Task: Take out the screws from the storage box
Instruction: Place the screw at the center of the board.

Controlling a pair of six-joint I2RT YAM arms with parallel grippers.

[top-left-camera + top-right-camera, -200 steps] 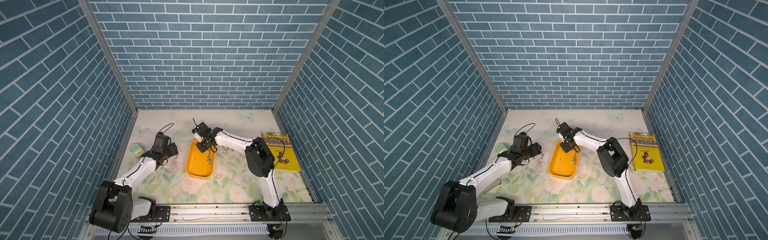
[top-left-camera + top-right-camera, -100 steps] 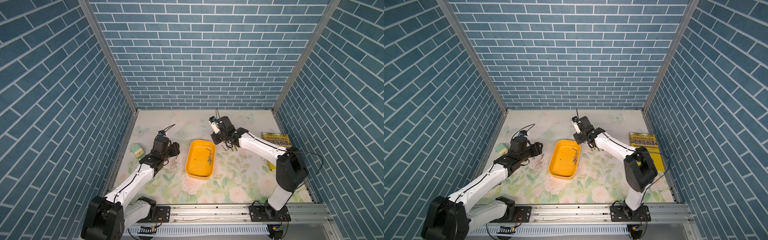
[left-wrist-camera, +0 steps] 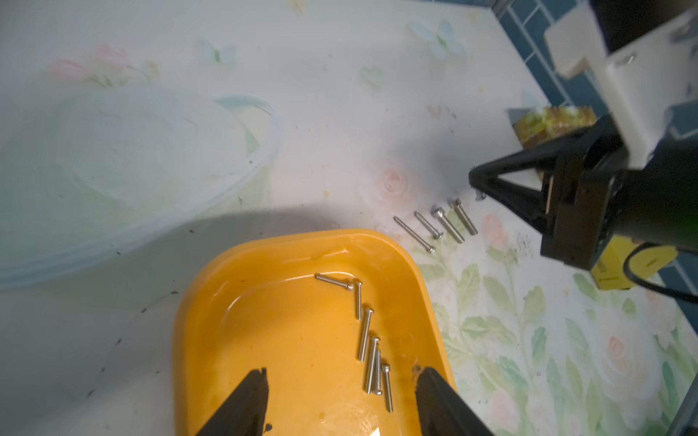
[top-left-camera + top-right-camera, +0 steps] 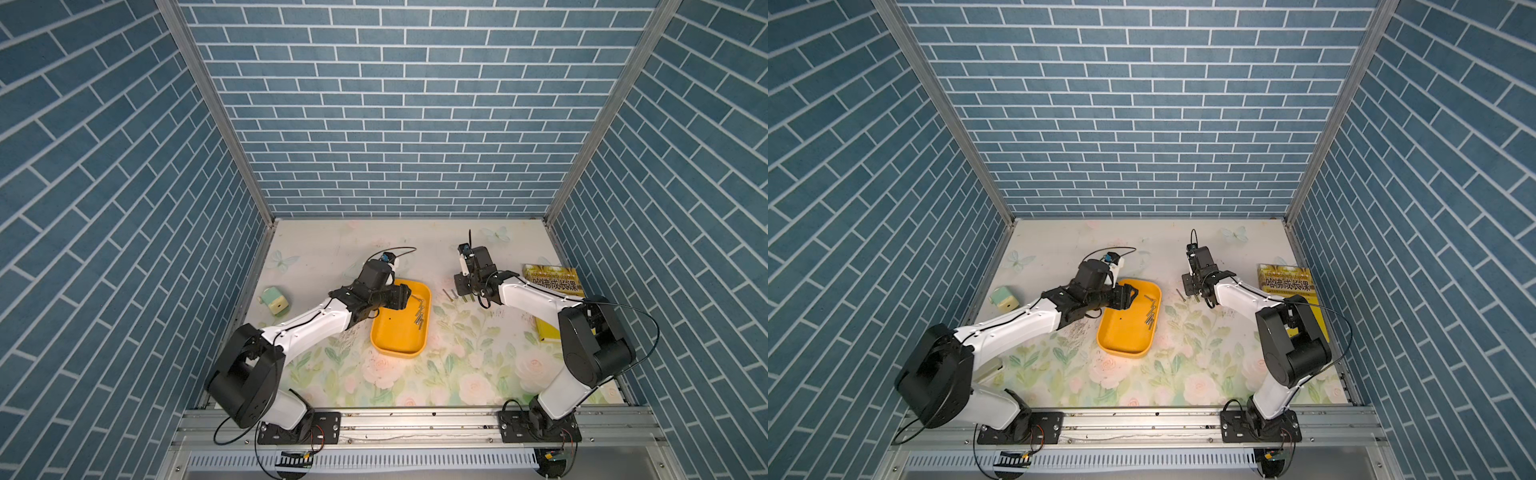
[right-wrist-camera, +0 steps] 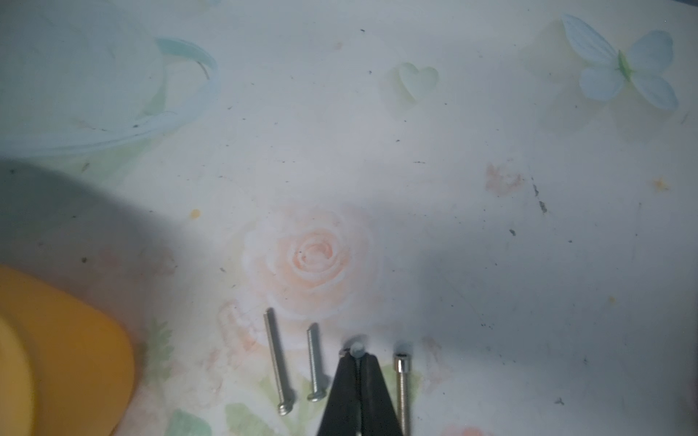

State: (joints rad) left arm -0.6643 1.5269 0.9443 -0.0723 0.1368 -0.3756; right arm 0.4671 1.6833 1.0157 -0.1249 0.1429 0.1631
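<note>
Our left gripper (image 3: 342,377) hangs released, jaws spread wide, over the far left part of the storage box (image 4: 397,345). Our right gripper (image 5: 357,358) is clenched, a screw held between its tips, just above a row of four screws (image 5: 313,362) on the flower-printed counter (image 4: 457,365).

Inside the yellow-orange box we count six screws, lying flat in a loose string along the long wall that faces the right arm. Just beyond that wall the row of four lies side by side, nearly parallel and apart from one another. In the left wrist view all four rest flat on the counter. In the right wrist view the shut tips cover the shaft of the third one, and the blurred head at the tips is that of the screw we hold.

The box sits near the middle of the counter, between the two arms. A yellow book (image 4: 552,282) lies well to the right, partly hidden behind the right arm. A mint-green pencil sharpener (image 4: 1004,300) stands well to the left, near the wall.
</note>
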